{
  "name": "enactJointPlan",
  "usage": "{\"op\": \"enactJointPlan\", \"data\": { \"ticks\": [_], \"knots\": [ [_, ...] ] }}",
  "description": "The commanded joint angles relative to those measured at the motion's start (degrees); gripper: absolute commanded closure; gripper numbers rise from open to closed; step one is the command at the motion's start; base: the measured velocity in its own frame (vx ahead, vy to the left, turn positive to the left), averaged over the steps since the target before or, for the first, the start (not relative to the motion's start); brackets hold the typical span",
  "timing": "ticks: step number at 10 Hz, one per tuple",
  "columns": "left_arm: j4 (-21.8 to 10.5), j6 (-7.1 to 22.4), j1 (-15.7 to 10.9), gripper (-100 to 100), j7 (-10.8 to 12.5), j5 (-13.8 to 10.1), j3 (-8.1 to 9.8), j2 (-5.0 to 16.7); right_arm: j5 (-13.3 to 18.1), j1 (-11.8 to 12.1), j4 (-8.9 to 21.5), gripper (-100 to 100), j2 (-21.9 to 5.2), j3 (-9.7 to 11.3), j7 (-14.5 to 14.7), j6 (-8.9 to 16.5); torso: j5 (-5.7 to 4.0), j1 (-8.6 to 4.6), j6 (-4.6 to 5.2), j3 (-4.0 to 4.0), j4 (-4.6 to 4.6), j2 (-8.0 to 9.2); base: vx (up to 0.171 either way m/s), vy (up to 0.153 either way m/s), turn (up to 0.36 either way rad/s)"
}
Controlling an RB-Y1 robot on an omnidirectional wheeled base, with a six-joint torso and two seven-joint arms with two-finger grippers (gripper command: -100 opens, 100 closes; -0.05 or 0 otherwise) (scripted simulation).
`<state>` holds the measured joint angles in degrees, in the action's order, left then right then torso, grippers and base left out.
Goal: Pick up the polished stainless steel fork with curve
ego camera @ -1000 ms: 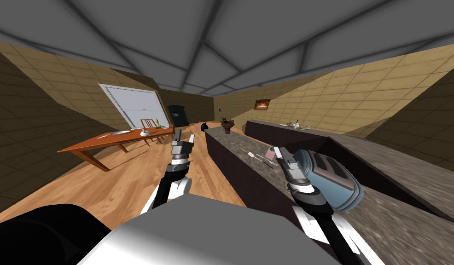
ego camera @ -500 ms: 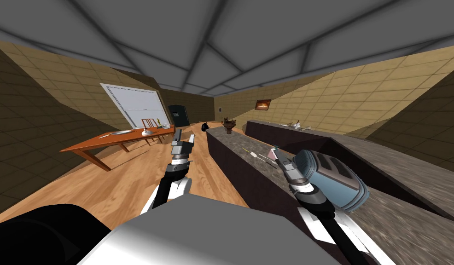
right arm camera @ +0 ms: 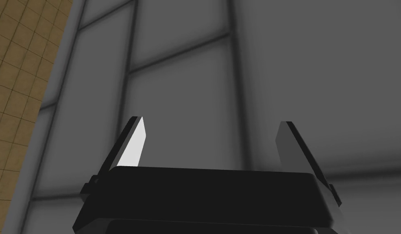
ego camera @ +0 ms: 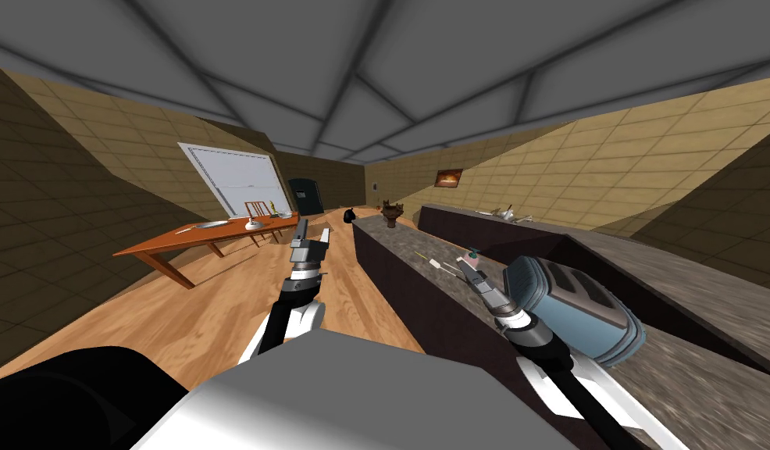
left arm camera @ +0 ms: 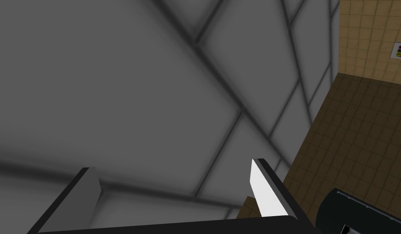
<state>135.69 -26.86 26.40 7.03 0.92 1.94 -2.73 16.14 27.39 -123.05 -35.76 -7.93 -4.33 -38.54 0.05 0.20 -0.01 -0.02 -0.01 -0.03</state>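
Observation:
A thin pale utensil (ego camera: 440, 266) lies on the speckled counter top (ego camera: 411, 258), beside a thin yellowish stick (ego camera: 420, 255). I cannot tell whether it is the fork. My right gripper (ego camera: 466, 268) hovers just right of it, pointing upward, its fingers (right arm camera: 135, 142) open and empty. My left gripper (ego camera: 313, 230) is raised over the wooden floor left of the counter, fingers (left arm camera: 264, 191) open and empty. More cutlery (ego camera: 182, 230) lies on the orange table (ego camera: 165, 246).
A blue-grey toaster (ego camera: 579, 308) stands on the counter close to my right forearm. A small teal and pink item (ego camera: 474, 255) sits behind the right gripper. A brown ornament (ego camera: 390, 211) stands at the counter's far end. A second counter (ego camera: 485, 226) runs behind.
The whole picture has shifted a little to the right, so I have moved. My right gripper has come closer to the utensils on the counter. The left arm holds its pose.

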Motion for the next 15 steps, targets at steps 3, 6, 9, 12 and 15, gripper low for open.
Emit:
{"op": "enactJointPlan", "data": {
  "ticks": [3,6,9,12,15],
  "knots": [
    [0.0,0.0,0.0,0,0.0,0.0,0.0,0.0,1.39,0.57,2.61,-100,-5.52,-0.06,-0.25,-0.42,-0.01,-0.05,0.01,-0.01,0.0,-0.02,0.007,0.044,0.031],
    [0.0,0.0,0.0,0,0.0,0.0,0.0,0.0,3.33,1.64,6.39,-100,-10.78,0.38,-0.33,-0.73,-0.01,-0.09,0.01,-0.03,-0.01,-0.05,0.017,0.038,0.062],
    [0.0,0.0,0.0,0,0.0,0.0,0.0,0.0,4.28,2.3,8.45,-100,-15.66,0.72,-0.31,-0.84,-0.02,-0.12,0.0,-0.04,-0.02,-0.07,0.017,0.027,0.055],
    [0.0,0.0,0.01,0,0.0,0.0,0.01,0.01,6.12,3.81,12.9,-100,-20.98,1.61,-0.14,-0.91,-0.04,-0.18,0.02,-0.04,-0.02,-0.07,0.024,0.015,0.082],
    [0.0,0.0,0.0,0,0.0,0.0,0.01,0.01,6.99,4.66,15.25,-100,-25.94,2.16,0.0,-0.88,-0.06,-0.24,0.0,-0.08,-0.03,-0.13,0.031,0.0,0.075]
  ]
}}
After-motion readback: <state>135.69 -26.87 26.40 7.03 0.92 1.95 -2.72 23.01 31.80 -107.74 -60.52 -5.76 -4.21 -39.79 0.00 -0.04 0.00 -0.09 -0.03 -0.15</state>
